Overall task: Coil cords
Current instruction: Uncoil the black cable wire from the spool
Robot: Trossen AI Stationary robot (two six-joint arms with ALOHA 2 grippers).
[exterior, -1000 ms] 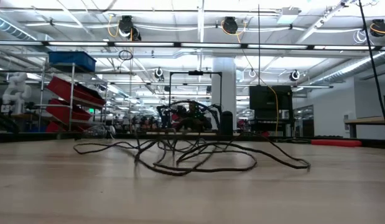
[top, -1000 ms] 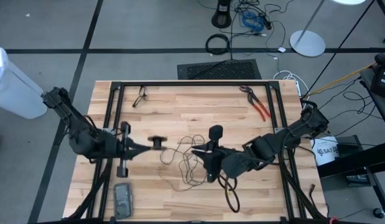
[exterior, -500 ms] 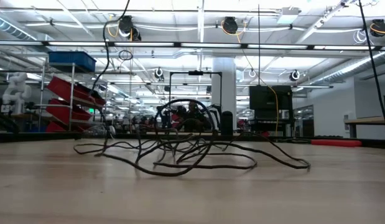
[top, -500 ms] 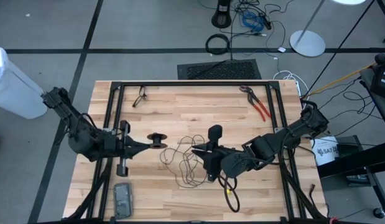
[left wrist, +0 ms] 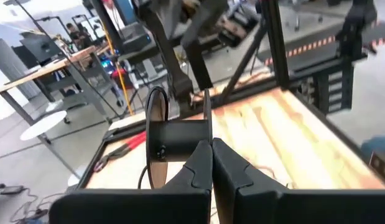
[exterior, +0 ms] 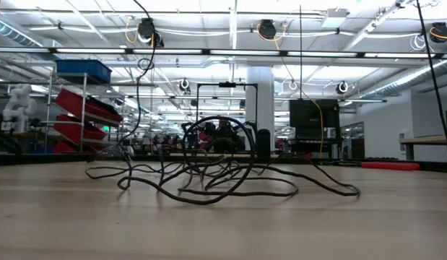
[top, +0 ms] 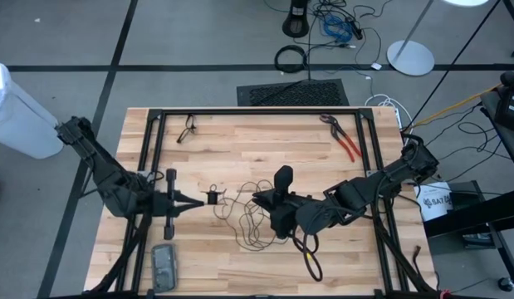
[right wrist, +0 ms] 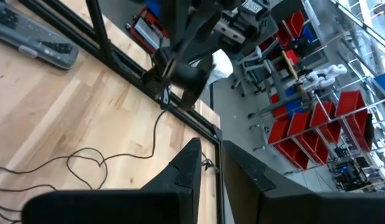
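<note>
Left gripper (top: 208, 198), we see, is clamped on a spool (left wrist: 173, 142), arm raised. Cord (top: 247, 218) lies tangled mid-table (top: 265, 149), bare wood around. Right gripper (top: 265, 199), fingers nearly together, holds nothing.

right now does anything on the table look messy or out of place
Yes: the thin black cord lies in a loose, tangled sprawl at mid-table instead of a neat coil, and one strand rises off the wood in the low view. The left tool holds a small black spool at the tangle's edge. The red-handled pliers lie apart near the far edge.
</note>
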